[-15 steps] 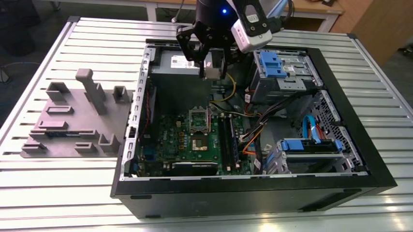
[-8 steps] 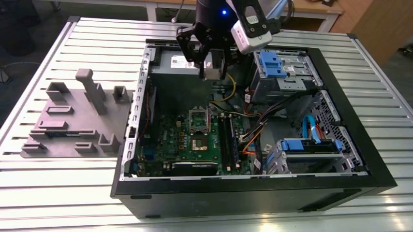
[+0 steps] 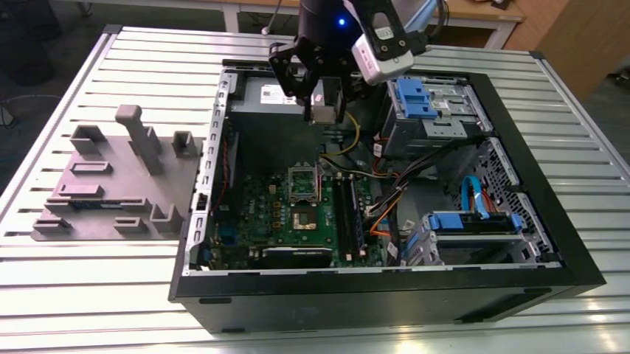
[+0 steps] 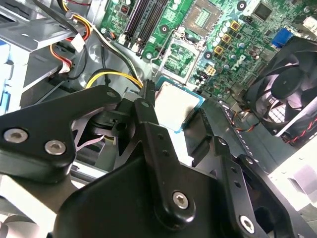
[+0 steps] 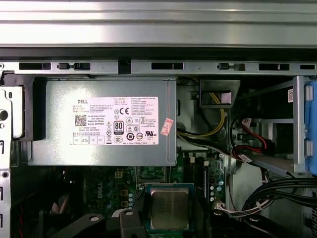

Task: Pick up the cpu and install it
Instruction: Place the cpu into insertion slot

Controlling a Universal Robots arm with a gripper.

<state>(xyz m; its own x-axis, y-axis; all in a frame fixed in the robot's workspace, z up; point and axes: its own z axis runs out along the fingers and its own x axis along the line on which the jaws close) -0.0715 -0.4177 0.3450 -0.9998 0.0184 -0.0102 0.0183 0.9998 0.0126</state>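
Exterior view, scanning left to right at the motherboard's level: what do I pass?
Grey fixture plate → green motherboard → orange and black cables → blue drive caddy.

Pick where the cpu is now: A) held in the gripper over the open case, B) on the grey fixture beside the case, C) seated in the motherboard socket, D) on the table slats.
A: the cpu sits clamped in the gripper, above the motherboard.
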